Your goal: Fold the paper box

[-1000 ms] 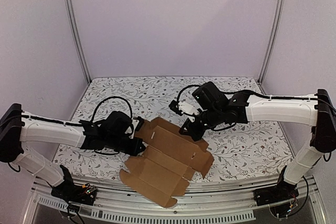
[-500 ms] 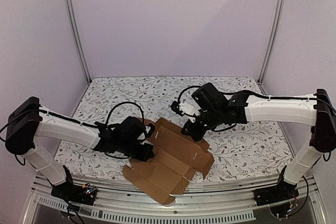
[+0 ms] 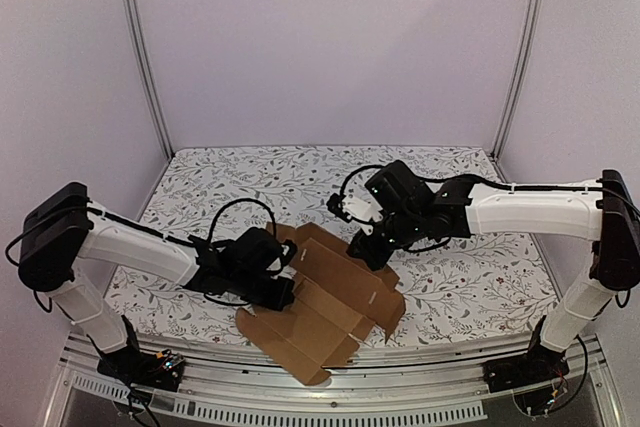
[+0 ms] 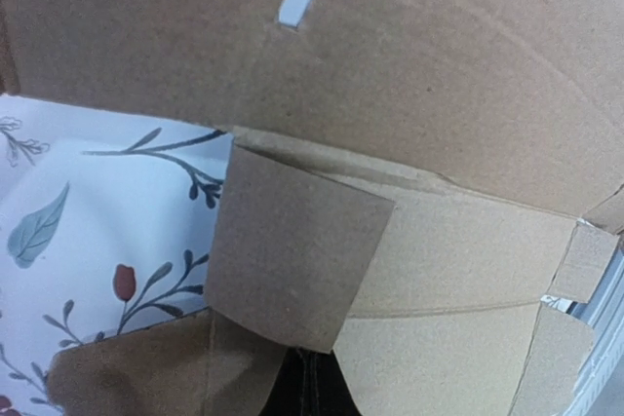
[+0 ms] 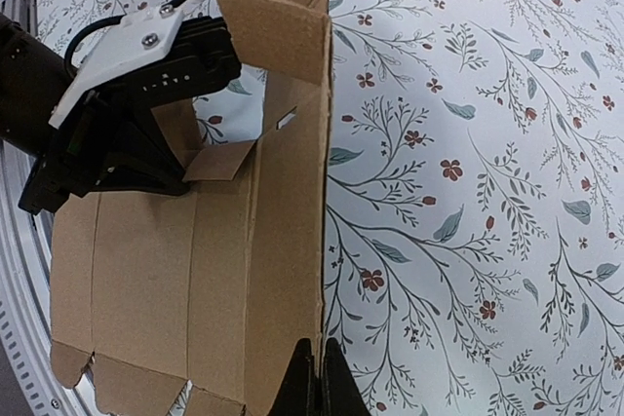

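Note:
The paper box [image 3: 330, 297] is a brown die-cut sheet with creases, slots and flaps, lying partly raised at the front middle of the table. My right gripper [image 3: 362, 252] is at its far edge. In the right wrist view the gripper [image 5: 317, 379] is shut on that upright edge of the paper box [image 5: 224, 270]. My left gripper [image 3: 285, 292] is shut and pressed against the sheet's left side. In the left wrist view its dark tips [image 4: 307, 392] sit just behind a small square flap [image 4: 292, 250]. The right wrist view also shows the left gripper [image 5: 185, 177] touching that flap [image 5: 222, 159].
A floral cloth [image 3: 250, 187] covers the table. The sheet's near corner [image 3: 310, 377] overhangs the metal rail [image 3: 420, 402] along the front edge. Frame posts [image 3: 140, 47] and plain walls stand at the back and sides.
My left arm has pushed right into the sheet's left side, and the sheet's near part has slid slightly back and bunched up a little. The right gripper has hardly moved.

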